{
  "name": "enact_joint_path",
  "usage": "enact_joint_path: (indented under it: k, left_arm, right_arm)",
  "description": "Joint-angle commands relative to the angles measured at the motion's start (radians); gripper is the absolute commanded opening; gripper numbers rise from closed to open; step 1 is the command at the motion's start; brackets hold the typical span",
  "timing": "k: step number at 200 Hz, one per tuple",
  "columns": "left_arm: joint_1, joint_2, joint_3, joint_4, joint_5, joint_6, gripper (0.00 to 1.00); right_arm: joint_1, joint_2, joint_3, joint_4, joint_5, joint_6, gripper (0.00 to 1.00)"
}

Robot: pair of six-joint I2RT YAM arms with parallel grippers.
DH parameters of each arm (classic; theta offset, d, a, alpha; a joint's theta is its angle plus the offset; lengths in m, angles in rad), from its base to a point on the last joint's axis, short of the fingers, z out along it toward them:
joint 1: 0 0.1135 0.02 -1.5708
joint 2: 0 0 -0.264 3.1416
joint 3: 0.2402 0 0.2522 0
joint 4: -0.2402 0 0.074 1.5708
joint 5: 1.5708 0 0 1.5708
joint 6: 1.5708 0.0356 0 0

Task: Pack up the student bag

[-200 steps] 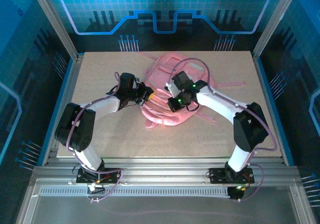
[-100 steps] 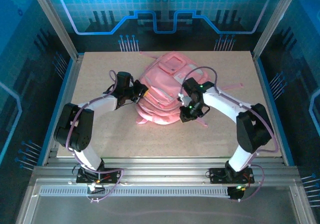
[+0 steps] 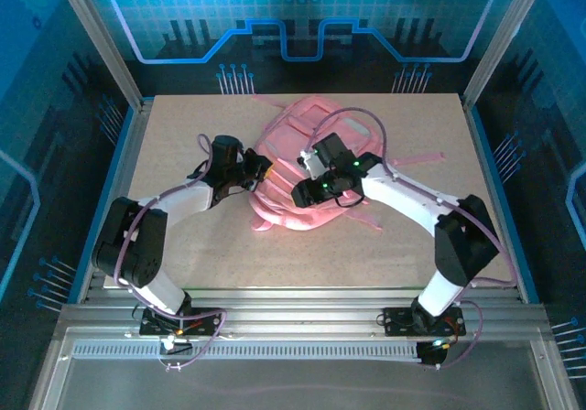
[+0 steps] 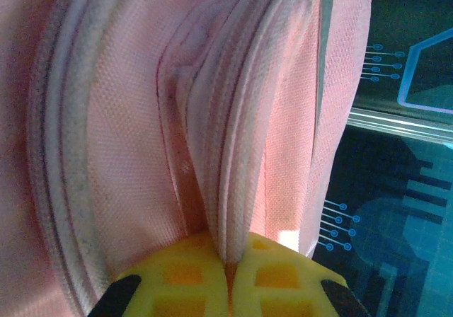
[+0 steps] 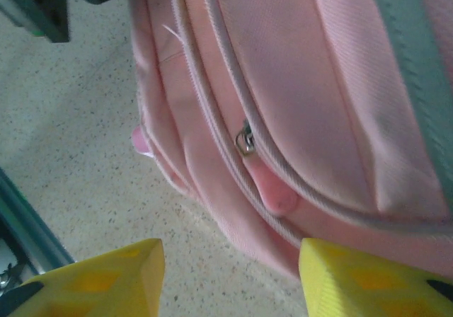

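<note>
Your large soft pink fabric backpack (image 3: 293,126) lies slumped on the speckled beige tabletop (image 3: 183,245), toward the far middle, between the two arms. Your left pincer (image 4: 228,278) is fully closed, its yellow fingertips pressed together on a raised piped seam of the backpack at the bag's left side. Your right pincer (image 5: 230,278) stands partly open with nothing between its yellow fingers (image 5: 106,274), poised over the backpack's lower edge, where a small metal zipper pull (image 5: 245,143) sits on the piping and bare tabletop shows beside it.
</note>
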Motion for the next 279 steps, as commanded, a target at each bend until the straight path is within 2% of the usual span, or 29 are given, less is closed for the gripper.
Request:
enact_joint_path:
  k: [1,57,74,106,149,222,279]
  left_arm:
    - [-0.006,-0.076,-0.003,0.081,-0.021,-0.049,0.0]
    - [-0.011,-0.106,-0.032,0.085,-0.03,-0.061,0.0]
    - [-0.012,-0.108,-0.044,0.093,-0.032,-0.069,0.0]
    - [-0.013,-0.11,-0.064,0.111,-0.04,-0.083,0.0]
    - [-0.012,-0.105,-0.074,0.117,-0.072,-0.065,0.0]
    - [0.031,-0.073,-0.073,0.128,-0.101,-0.03,0.0]
    - [0.059,-0.074,-0.014,0.065,-0.084,0.013,0.0]
  right_arm:
    - [0.026,0.048,0.015,0.101,0.025,0.022,0.55]
    - [0.035,0.134,0.018,0.201,0.13,0.076,0.53]
    - [0.034,0.14,0.023,0.214,0.124,0.085,0.39]
    - [0.035,0.15,0.024,0.216,0.123,0.077,0.22]
    - [0.028,0.112,-0.018,0.219,0.047,0.091,0.0]
    - [-0.044,0.011,-0.126,0.094,0.05,0.011,0.0]
    - [-0.149,-0.053,-0.172,-0.022,0.174,-0.087,0.0]
